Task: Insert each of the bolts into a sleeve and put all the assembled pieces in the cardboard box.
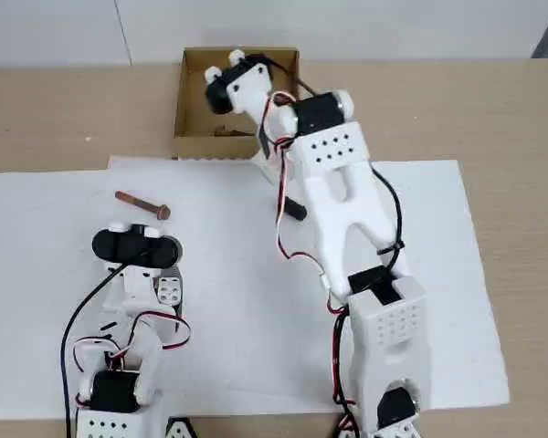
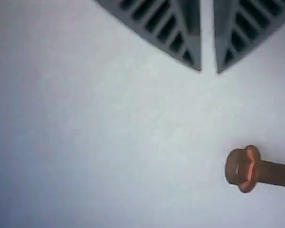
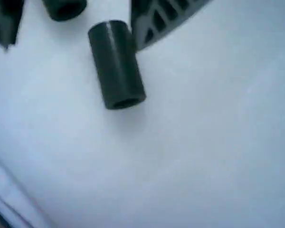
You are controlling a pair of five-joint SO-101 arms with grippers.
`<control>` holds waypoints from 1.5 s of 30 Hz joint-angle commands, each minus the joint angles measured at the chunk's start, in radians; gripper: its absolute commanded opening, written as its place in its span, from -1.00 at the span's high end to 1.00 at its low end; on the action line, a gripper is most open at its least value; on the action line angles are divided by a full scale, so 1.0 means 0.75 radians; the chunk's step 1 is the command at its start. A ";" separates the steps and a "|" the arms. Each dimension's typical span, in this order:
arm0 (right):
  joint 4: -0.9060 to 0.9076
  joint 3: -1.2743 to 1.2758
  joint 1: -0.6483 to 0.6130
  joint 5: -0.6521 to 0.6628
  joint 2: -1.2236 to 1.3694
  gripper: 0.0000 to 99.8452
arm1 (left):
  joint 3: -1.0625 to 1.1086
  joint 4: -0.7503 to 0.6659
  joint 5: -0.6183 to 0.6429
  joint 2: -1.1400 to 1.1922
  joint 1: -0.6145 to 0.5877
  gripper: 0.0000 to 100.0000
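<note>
Wall point(image 1: 347, 27): pale and plain, across the top of the high view.
Table point(image 1: 511, 109): tan, matte, bare along the upper and right edges.
Paper sheet point(image 1: 237, 365): white, flat, covering the middle and lower frame; smooth, so probably no check on a rolling part.
Cardboard box point(image 1: 190, 100): upper centre, just beyond the sheet's far edge, partly hidden under the right arm.
Right claw point(image 3: 71, 45): released, spread wide, low over the paper.
Left claw point(image 2: 209, 70): clenched to a thin slit, grasping nothing, near the bolt's head.
Bolt point(image 1: 142, 204): copper-coloured, flat on the sheet, upper left; best approached with the left claw opened first, then closed on the shank behind the head.
Sleeve point(image 3: 116, 64): dark, on its side between the right claw's fingers; likely the step in hand. Best pinched across the barrel at mid-length, with the bore left free and level.
Second sleeve point(image 3: 64, 8): just beside, worth not nudging.
</note>
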 commanded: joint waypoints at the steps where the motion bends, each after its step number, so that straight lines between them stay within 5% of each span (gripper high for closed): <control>1: 0.024 -0.063 0.040 0.057 -0.064 0.69 | -0.007 0.002 -0.002 -0.014 -0.006 0.99; 9: 0.056 -0.065 0.046 0.239 0.122 0.68 | -0.007 0.002 -0.002 -0.014 -0.006 0.99; 35: -0.001 -0.072 0.019 0.252 0.486 0.70 | -0.007 0.002 -0.002 -0.014 -0.006 0.99; 40: -0.001 -0.072 -0.003 0.252 0.478 1.00 | -0.007 0.002 -0.002 -0.014 -0.006 0.99; 45: 0.036 -0.113 -0.015 0.243 0.472 0.99 | -0.007 0.002 -0.002 -0.014 -0.006 0.99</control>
